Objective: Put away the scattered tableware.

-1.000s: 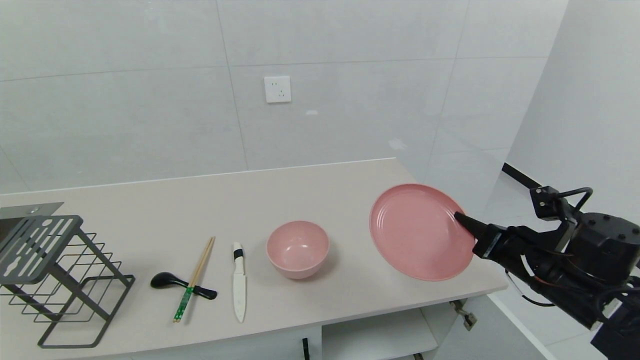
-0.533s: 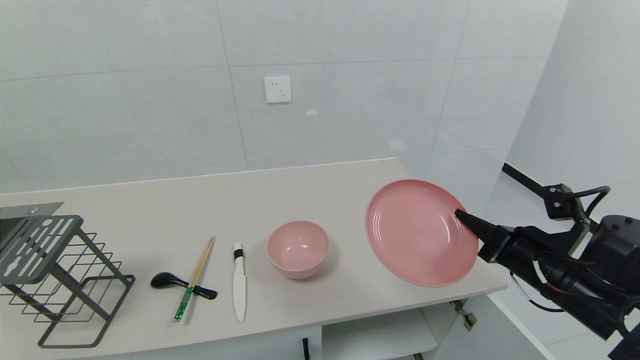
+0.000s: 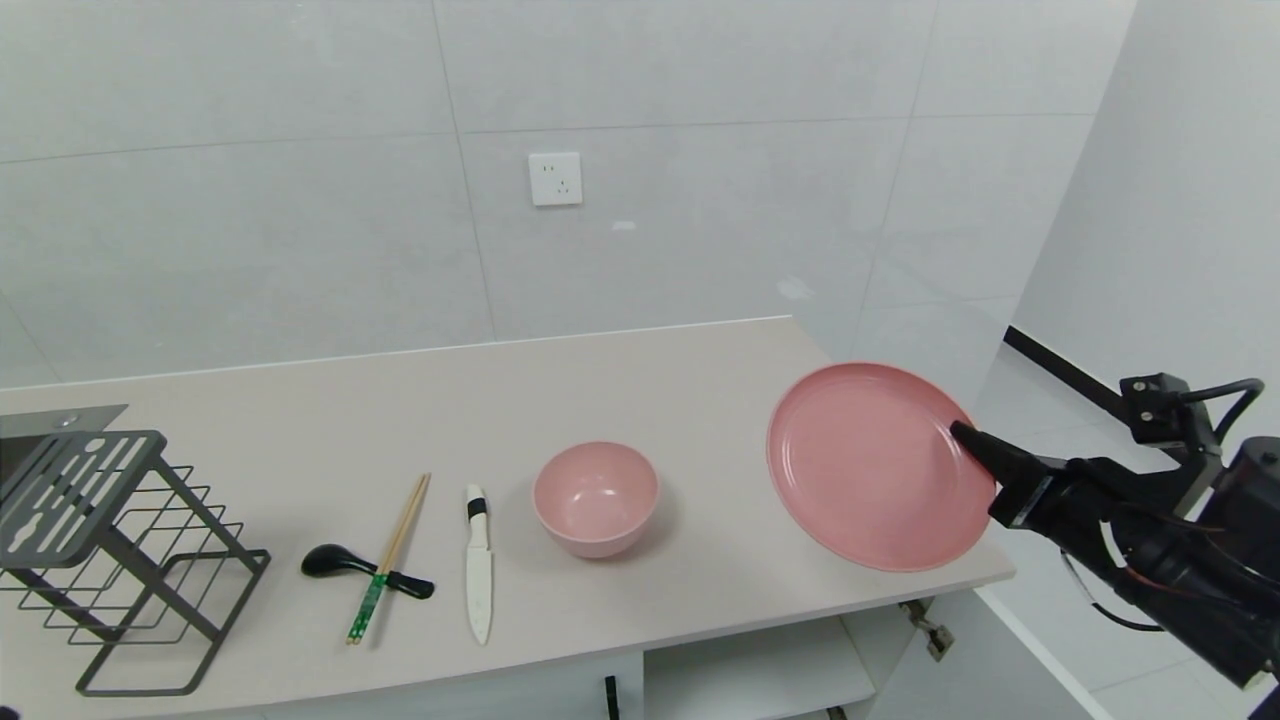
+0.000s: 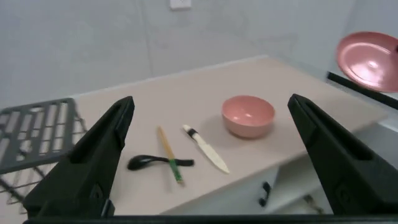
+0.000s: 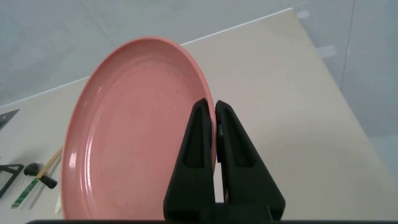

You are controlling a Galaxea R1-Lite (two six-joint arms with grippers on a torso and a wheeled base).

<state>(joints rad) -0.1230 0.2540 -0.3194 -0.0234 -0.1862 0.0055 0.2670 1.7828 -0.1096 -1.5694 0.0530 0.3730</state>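
One plate (image 3: 870, 470), one bowl (image 3: 595, 498), one knife (image 3: 479, 565)

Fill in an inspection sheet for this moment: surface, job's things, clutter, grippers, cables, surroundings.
Surface: pale counter.
Job's things: plate tilted at the counter's right end; bowl upright; knife flat; chopsticks lying across the spoon; rack at the left end.
Clutter: nothing seen.
Grippers: right gripper shut on the plate's rim; left gripper open, holding nothing.
Cables: black cable looped over the right arm.
Surroundings: tiled wall with a socket; shelf under the counter.
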